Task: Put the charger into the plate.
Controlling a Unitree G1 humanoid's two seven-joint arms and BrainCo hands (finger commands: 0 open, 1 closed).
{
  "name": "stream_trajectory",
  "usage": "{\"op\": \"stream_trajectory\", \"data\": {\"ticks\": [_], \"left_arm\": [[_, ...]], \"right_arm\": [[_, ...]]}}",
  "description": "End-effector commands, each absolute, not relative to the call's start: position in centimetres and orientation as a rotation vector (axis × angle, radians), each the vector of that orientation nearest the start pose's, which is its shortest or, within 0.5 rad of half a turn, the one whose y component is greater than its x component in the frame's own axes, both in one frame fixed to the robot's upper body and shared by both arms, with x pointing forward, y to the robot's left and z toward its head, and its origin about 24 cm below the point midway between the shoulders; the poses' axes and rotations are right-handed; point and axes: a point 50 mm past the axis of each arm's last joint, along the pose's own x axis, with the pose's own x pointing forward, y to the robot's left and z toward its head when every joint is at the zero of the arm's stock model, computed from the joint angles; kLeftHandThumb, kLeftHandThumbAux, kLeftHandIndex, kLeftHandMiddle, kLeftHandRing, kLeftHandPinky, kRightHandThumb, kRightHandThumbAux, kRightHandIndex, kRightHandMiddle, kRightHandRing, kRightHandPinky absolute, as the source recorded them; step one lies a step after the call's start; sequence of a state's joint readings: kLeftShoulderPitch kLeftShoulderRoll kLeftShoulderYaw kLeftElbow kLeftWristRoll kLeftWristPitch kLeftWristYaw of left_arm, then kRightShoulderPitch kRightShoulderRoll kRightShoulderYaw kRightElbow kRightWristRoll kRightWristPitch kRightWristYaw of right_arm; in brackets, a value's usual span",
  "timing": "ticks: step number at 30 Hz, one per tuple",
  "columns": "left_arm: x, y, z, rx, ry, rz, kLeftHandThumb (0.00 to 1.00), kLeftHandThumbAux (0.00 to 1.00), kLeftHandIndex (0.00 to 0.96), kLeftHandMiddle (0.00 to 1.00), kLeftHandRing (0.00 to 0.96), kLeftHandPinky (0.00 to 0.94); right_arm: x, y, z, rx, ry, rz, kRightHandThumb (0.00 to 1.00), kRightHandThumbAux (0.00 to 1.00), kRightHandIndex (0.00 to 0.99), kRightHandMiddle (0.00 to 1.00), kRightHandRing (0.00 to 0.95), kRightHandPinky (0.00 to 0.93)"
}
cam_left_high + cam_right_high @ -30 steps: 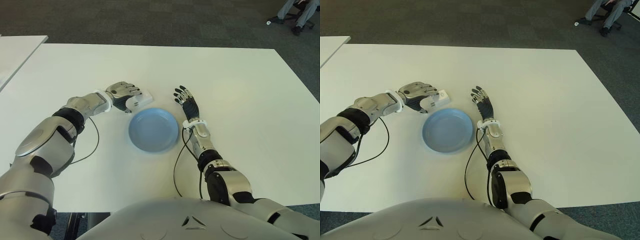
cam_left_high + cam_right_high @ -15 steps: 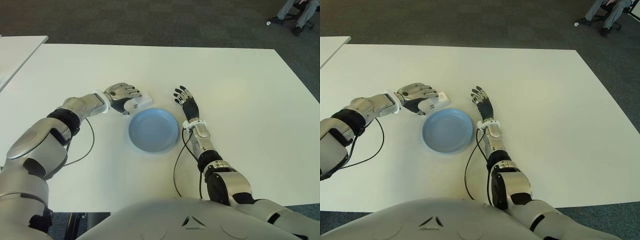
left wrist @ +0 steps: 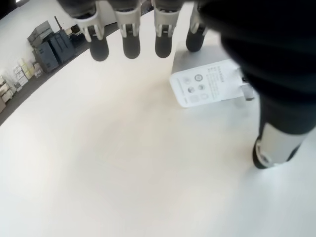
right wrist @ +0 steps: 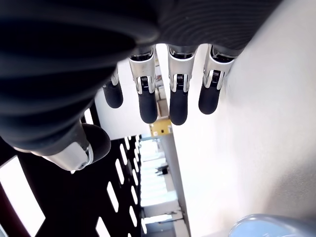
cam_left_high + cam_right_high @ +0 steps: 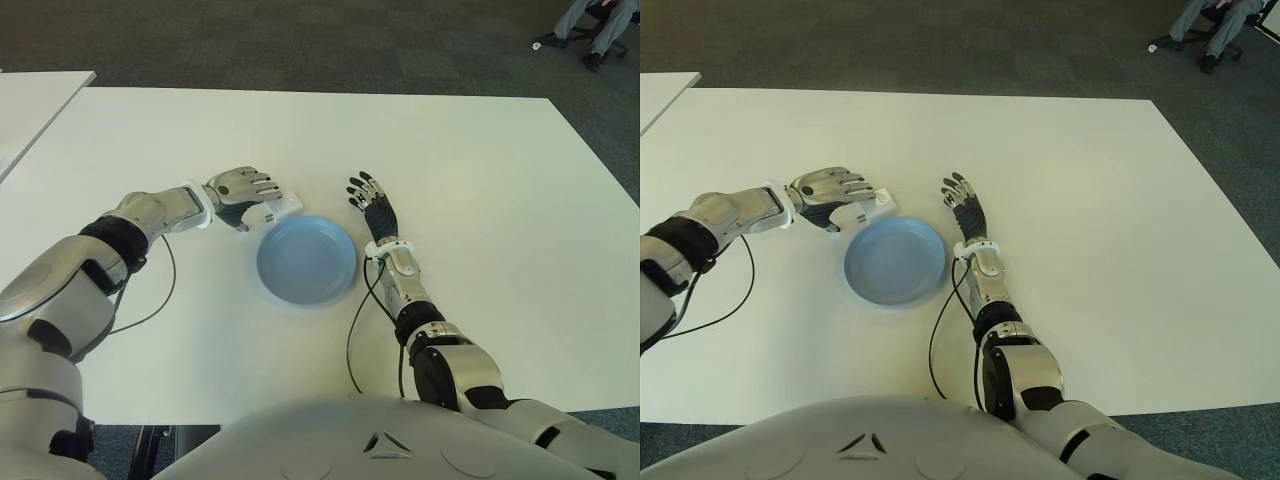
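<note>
The left hand (image 5: pixel 240 188) hovers over the white charger (image 5: pixel 277 210), which lies on the worktop (image 5: pixel 480 180) just beside the blue plate (image 5: pixel 306 260). Its fingers look spread, seemingly gripping nothing, so the grasp comes next. The right hand (image 5: pixel 373 205) shows open on the plate's other side.

White charger (image 5: pixel 278 209) (grey-printed label), light blue plate (image 5: pixel 306 260), white table (image 5: pixel 480 180)

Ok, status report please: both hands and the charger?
Left robot hand open over charger, no grasp. Right robot hand open, idle beside plate. Nothing in the way.
</note>
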State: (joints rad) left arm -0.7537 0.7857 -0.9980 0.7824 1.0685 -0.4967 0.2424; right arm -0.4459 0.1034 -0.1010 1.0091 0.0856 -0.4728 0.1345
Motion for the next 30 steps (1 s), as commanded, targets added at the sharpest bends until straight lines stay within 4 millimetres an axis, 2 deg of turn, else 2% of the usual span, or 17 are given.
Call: {"op": "stream_trajectory", "data": {"ticks": [1,5,14,30], "left_arm": [[25.7,24.9,-0.8,2.079,-0.165,-1.351,0.000,0.620,0.005,0.026,0.006,0.016],[25.5,25.0,-0.8,2.088,-0.155,-1.314,0.000,0.619,0.013,0.030,0.004,0.005],[25.0,26.0,0.6,2.003,-0.121,-1.224,0.000,0.584,0.029,0.041,0.003,0.000],[23.4,26.2,2.3,1.934,-0.063,-1.160,0.000,0.542,0.049,0.060,0.016,0.002]], "right_arm": [[28.6,-8.2,-3.9,0.259,0.218,0.159,0.000,0.546,0.101,0.189,0.172,0.172],[28.6,-8.2,-3.9,0.258,0.218,0.159,0.000,0.545,0.107,0.198,0.180,0.180],[28.6,-8.5,-4.0,0.255,0.219,0.156,0.000,0.538,0.116,0.224,0.201,0.188],[28.5,-9.3,-4.2,0.259,0.217,0.151,0.000,0.520,0.114,0.255,0.217,0.163]]}}
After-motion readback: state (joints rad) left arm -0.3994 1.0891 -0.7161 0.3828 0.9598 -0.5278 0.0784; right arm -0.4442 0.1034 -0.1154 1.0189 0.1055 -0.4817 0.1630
